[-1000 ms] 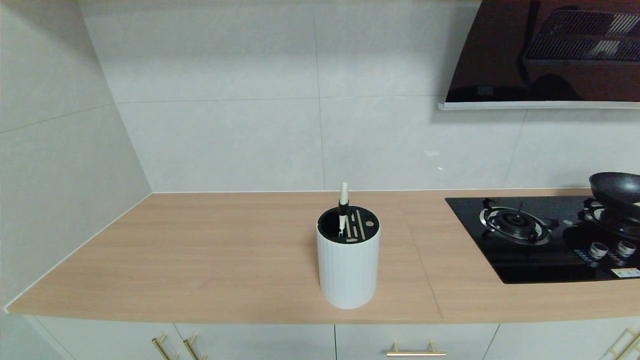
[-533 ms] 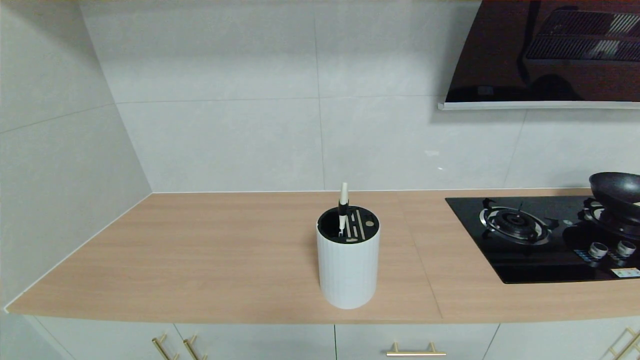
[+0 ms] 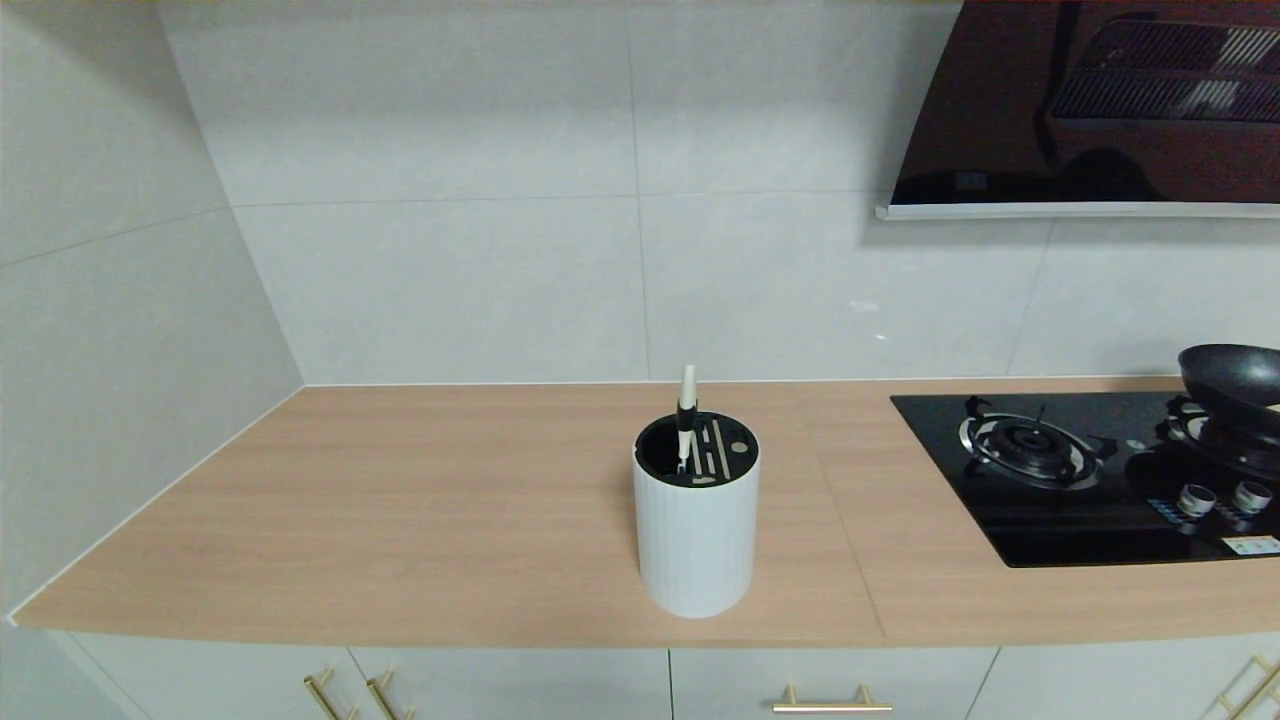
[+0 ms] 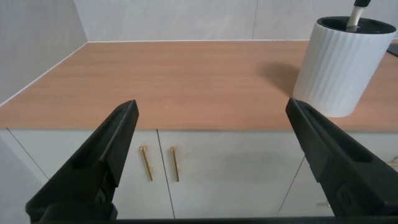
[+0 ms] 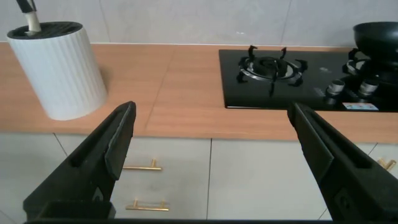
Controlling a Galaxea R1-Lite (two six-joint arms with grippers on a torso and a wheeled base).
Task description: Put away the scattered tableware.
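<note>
**Head view:** we look forward and down from well above the counter, with the wall behind.
**Wrist views:** we look in from low, before the cabinets, seemingly near counter height and closer in.
All three share the holder; head and right wrist share the stove.

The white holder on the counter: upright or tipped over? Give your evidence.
Upright. The white holder stands on its base on the counter, slotted black top facing up, a utensil handle poking up from it.
</note>
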